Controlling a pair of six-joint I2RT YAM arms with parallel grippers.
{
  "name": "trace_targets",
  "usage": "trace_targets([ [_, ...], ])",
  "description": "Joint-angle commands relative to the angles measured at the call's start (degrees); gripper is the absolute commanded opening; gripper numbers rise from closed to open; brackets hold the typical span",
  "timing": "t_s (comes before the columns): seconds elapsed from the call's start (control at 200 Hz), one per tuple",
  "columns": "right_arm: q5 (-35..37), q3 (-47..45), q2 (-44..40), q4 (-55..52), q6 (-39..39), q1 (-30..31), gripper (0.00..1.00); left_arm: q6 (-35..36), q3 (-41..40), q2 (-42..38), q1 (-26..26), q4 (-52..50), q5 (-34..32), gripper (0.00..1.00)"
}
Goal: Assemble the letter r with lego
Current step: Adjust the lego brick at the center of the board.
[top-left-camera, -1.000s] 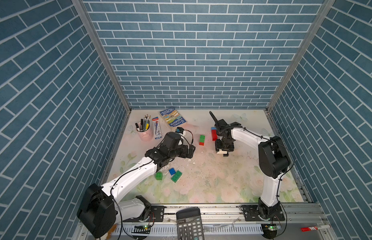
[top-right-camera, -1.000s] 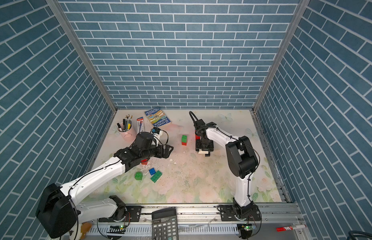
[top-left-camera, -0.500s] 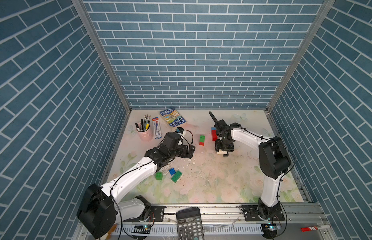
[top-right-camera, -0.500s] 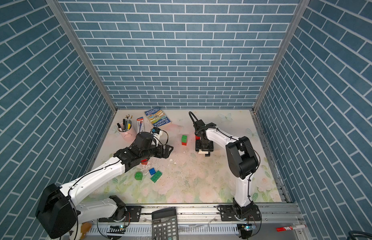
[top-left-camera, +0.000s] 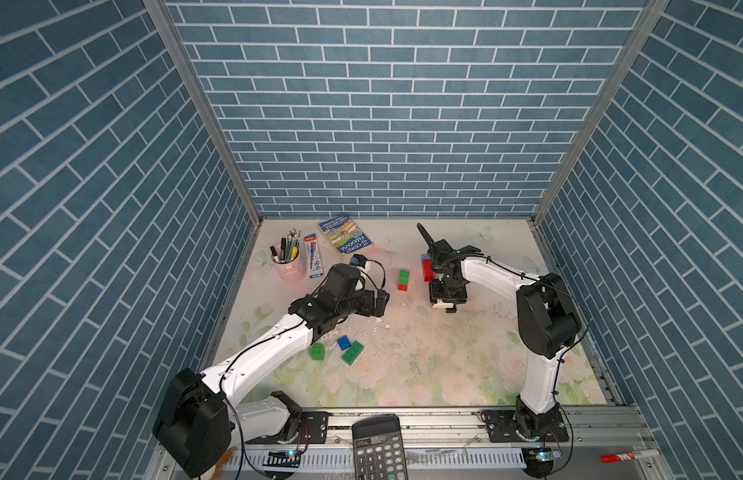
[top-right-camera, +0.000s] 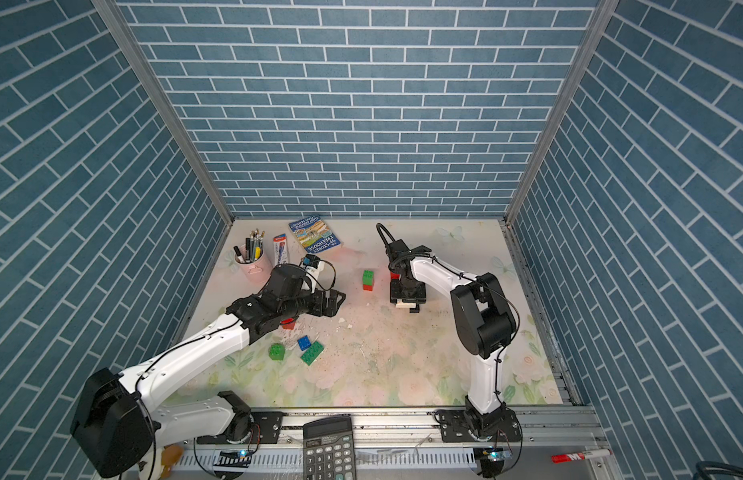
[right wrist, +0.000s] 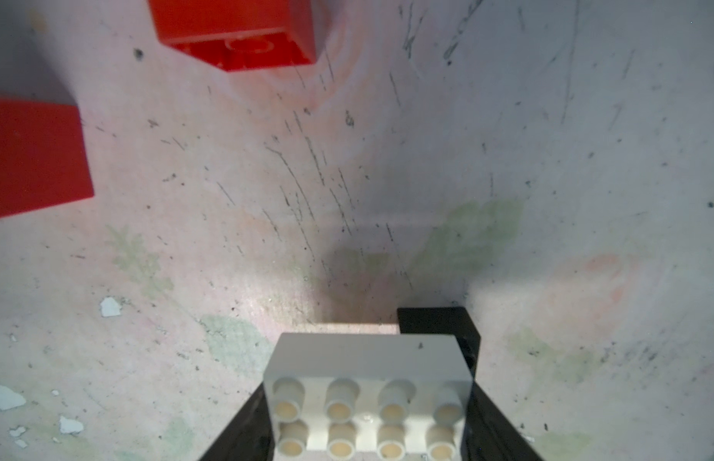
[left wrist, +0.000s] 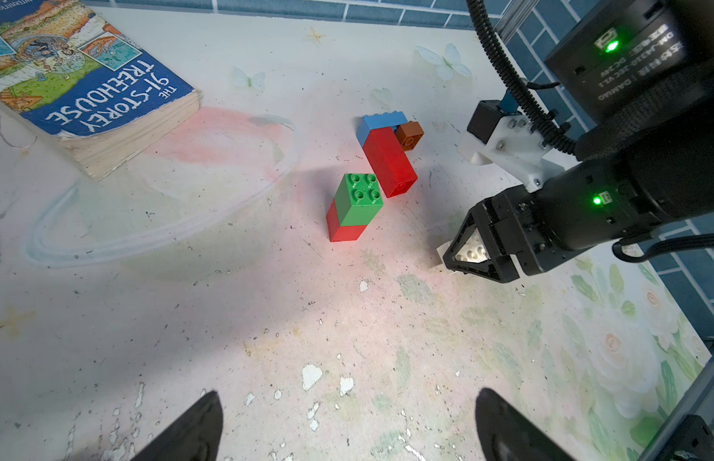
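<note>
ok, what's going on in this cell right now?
The right tool is shut on a white brick, down by the table beside the lying red-blue-brown piece. The left tool hangs open and empty. A green-on-red stack stands apart, and loose green and blue bricks lie nearer the front.
</note>
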Motion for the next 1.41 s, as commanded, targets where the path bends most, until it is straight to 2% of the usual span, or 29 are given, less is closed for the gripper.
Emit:
trace_targets([
  [0.0, 2.08, -0.29, -1.77, -2.16, 2.03, 0.64, 0.20, 0.85, 0.51, -0.74, 0.35, -0.89, 0.11, 1.00],
  [0.345, 0.89, 4.88, -1.80, -5.55, 2.61, 4.31, 0.20, 1.02, -1.39, -3.38, 1.27, -1.42, 0.51, 1.00],
  [0.58, -2.59, 3.98, 2.31, -3.59, 5.28, 8.93, 0.20, 0.45, -4.67, -7.52, 1.74, -2.78, 0.77, 0.99],
  [0.88, -2.95, 2.39, 4.77, -2.37, 7.06, 9.70, 0.23, 0.26, -7.79, -12.37, 2.53, -5.38, 1.73, 1.00],
  [0.985, -3.00, 1.69, 4.56, -2.38, 7.67, 9.76, 0.31, 0.32, -8.23, -13.19, 2.72, -5.73, 2.02, 1.00],
  [1.11, -3.23, 1.39, 4.25, -2.47, 7.96, 9.96, 0.51, 0.32, -8.45, -13.83, 2.96, -5.49, 2.31, 1.00],
  [1.4, -5.49, 2.68, 4.90, -3.73, 7.62, 9.96, 0.68, 0.19, -8.44, -14.35, 3.32, -5.71, 2.47, 1.00],
])
